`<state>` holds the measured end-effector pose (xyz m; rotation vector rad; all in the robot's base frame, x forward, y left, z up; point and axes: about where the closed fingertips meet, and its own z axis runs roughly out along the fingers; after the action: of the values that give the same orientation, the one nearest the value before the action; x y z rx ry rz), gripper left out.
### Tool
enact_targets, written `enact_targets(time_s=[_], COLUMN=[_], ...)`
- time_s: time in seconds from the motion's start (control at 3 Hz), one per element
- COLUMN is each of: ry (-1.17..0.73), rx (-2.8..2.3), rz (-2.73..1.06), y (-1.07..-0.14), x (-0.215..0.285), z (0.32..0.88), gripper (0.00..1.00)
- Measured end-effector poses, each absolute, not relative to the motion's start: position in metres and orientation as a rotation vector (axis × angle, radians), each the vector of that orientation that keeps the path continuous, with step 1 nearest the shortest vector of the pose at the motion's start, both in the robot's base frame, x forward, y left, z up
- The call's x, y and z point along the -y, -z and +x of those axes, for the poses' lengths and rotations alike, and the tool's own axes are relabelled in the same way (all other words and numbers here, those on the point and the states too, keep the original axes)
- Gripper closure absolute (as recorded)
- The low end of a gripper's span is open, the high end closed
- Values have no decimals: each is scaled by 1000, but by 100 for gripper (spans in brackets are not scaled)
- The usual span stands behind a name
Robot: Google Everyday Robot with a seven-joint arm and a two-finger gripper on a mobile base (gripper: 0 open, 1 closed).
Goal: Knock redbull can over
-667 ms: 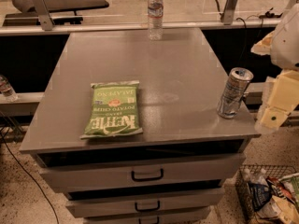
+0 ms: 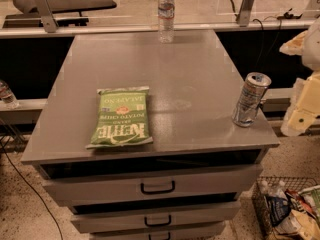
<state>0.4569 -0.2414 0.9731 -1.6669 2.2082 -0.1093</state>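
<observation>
The redbull can [image 2: 250, 100] stands by the bench's [image 2: 200, 74] right edge, with the end effector [image 2: 300, 116] just beside it, seemingly placed for a sideways push; the gripper is fully open.

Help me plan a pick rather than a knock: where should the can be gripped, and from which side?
Probably grip the can on its slim round wall, about mid-height, coming sideways from the view's right. It stands near the table's right front corner, and the gripper sits just off that edge beside it, so that side is nearest and free.
</observation>
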Motion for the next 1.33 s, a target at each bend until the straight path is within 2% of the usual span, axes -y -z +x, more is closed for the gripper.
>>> enact_targets(time_s=[0.33, 0.67, 1.33], ry=[73, -87, -366], rx=[-2166, -2134, -2039], rz=[-1561, -1440, -1377], y=[-964, -932, -879], x=[281, 303, 285], z=[492, 521, 535], gripper=[0, 0, 0])
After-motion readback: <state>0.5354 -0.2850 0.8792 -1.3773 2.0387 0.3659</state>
